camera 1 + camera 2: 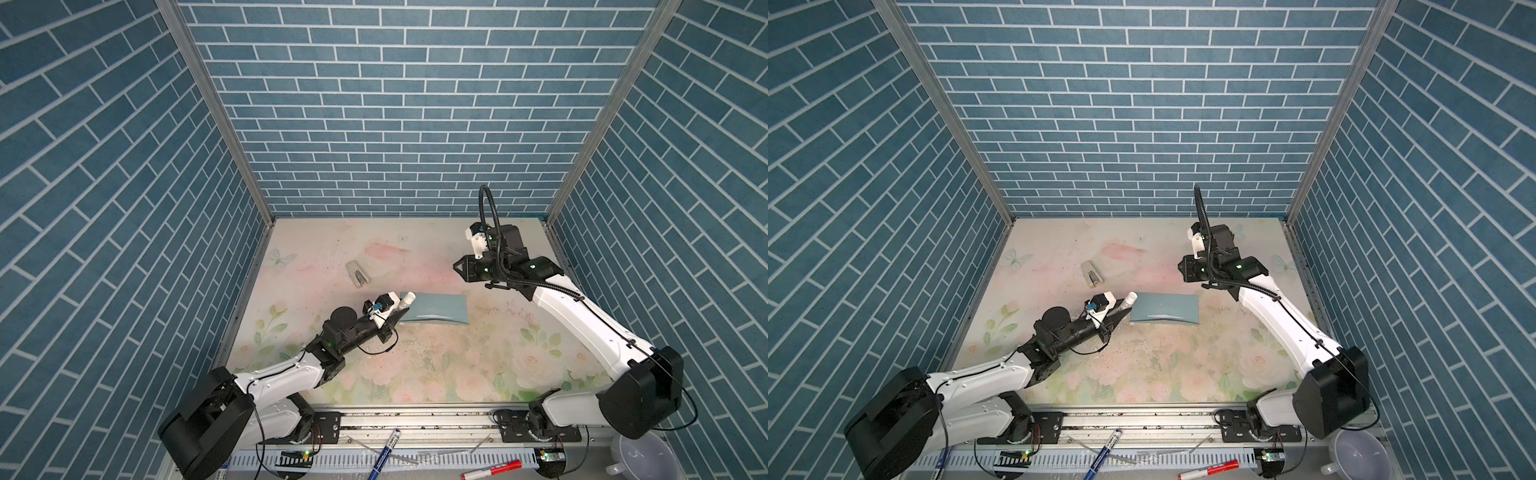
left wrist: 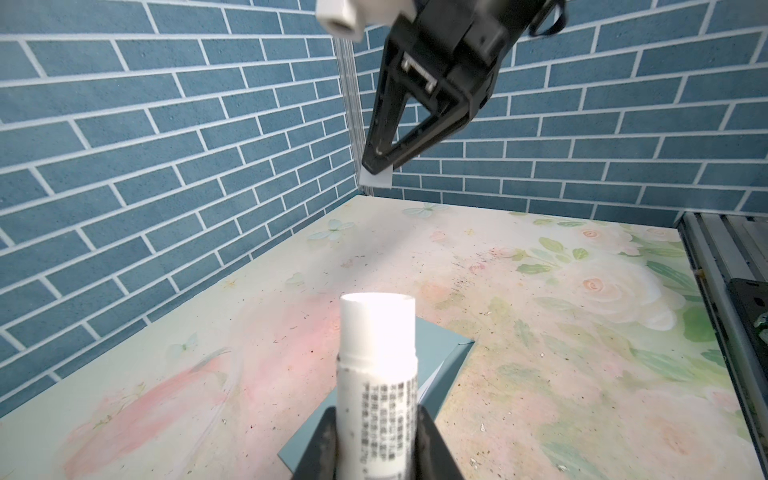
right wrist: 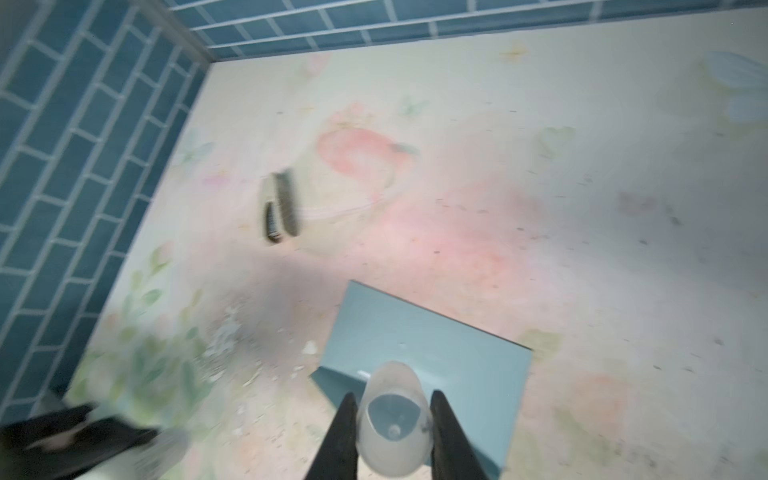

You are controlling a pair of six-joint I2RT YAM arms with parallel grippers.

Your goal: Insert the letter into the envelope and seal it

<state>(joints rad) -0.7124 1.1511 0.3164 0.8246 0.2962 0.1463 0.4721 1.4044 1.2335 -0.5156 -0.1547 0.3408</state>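
Left jaws clamped on glue stick (image 2: 376, 365) at envelope (image 1: 436, 311) end. Right jaws clamped on cap (image 3: 392, 432), raised. Envelope lies on tabletop (image 1: 457, 361).

No legible text anywhere. Dark print on the glue stick (image 2: 376, 395) is too blurred to read. Pen (image 1: 384, 455) barrel print too small.

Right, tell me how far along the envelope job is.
Done, it seems: the letter looks tucked into the envelope, only a white sliver showing at its edge. In hand: the left jaws grip the uncapped glue stick, the right jaws its cap. Left: glue the flap, press it shut.
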